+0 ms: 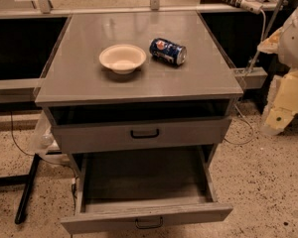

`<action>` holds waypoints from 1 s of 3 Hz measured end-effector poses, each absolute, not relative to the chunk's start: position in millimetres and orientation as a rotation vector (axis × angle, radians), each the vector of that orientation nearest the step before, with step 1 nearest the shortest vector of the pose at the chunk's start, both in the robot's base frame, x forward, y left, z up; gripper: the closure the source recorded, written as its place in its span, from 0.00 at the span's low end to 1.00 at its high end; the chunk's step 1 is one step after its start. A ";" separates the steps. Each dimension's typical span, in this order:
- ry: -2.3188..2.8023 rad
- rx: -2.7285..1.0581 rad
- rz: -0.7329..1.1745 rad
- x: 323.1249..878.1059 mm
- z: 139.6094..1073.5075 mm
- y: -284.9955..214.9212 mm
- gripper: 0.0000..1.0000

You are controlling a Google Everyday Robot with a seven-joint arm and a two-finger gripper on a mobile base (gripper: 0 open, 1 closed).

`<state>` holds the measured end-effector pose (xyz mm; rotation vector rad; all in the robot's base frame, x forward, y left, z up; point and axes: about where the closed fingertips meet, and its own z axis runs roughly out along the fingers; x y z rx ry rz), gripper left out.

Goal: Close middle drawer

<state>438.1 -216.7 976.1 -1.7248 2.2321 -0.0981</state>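
The grey cabinet (139, 78) stands in the middle of the camera view. Its taller-fronted top drawer (188, 133) has a black handle and stands slightly out. Below it, the middle drawer (144, 175) is pulled far out toward me. Its long tray is empty, and its low front panel (188, 217) carries a small black handle (149, 223). The lowest drawer is hidden beneath it. My gripper (275, 123) hangs at the end of the pale arm at the right edge. It is well to the right of the cabinet and apart from both drawers.
A cream bowl (122, 58) and a blue can (168, 51) lying on its side sit on the cabinet top. A black leg (27, 190) and cables lie on the speckled floor at left. A white cable (246, 128) runs down at right.
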 end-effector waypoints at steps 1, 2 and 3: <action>2.232 -1.725 -0.098 438.1 976.1 -216.7 0.00; 2.208 -1.746 -0.081 436.7 970.8 -214.9 0.00; 2.138 -1.812 -0.017 424.5 939.0 -205.1 0.00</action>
